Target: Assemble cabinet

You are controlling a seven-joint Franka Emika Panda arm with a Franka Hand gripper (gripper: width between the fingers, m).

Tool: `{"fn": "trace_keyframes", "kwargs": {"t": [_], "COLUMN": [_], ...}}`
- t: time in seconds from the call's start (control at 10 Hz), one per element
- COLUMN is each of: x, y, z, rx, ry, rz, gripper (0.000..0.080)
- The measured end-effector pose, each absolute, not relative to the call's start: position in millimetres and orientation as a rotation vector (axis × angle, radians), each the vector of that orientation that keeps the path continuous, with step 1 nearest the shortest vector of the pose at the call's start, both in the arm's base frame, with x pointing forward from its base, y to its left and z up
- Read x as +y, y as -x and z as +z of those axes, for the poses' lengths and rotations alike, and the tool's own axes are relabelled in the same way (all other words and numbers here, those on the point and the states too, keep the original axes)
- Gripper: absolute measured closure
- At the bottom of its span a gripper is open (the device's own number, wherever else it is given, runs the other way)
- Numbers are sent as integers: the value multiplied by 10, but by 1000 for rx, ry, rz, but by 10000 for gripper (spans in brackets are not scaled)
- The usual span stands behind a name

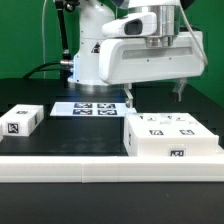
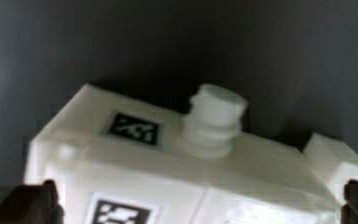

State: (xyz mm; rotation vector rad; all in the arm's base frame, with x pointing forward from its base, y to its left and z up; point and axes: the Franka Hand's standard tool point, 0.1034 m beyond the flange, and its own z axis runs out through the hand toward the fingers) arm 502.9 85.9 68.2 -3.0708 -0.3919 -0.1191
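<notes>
The large white cabinet piece (image 1: 170, 136) lies on the black table at the exterior view's right, with marker tags on its top and front. My gripper (image 1: 155, 96) hangs a little above it, open and empty, fingers spread wide. In the wrist view the piece (image 2: 194, 165) fills the lower part, with a small round knob (image 2: 215, 115) standing up and two tags on it. The gripper (image 2: 190, 205) stands over it, and the dark fingertips (image 2: 25, 205) show at both lower corners, on either side of the piece. A smaller white tagged block (image 1: 20, 121) lies at the exterior view's left.
The marker board (image 1: 85, 108) lies flat behind the parts, in front of the white robot pedestal (image 1: 95, 60). A long white rail (image 1: 100, 170) runs across the table. Cables hang behind the pedestal.
</notes>
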Motion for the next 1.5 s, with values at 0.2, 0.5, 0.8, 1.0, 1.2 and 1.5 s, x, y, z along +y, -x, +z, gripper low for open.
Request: {"fn": "trace_keyframes", "kwargs": {"t": [0.2,0.5,0.8,1.0,1.2,1.5], "x": [848,767,778,870,849,806], "y": [-4957,-4939,-4936,-4883,-4843,-4835], "z": [604,461,449,250,96,64], "rx": [-167,29,13,-9,-25,-80], "ry": [3097,3079,3079,3080,3099,3104], "rz": [-102,-141,-140,-151,-148,-144], "gripper": [2,2,2,2,2,2]}}
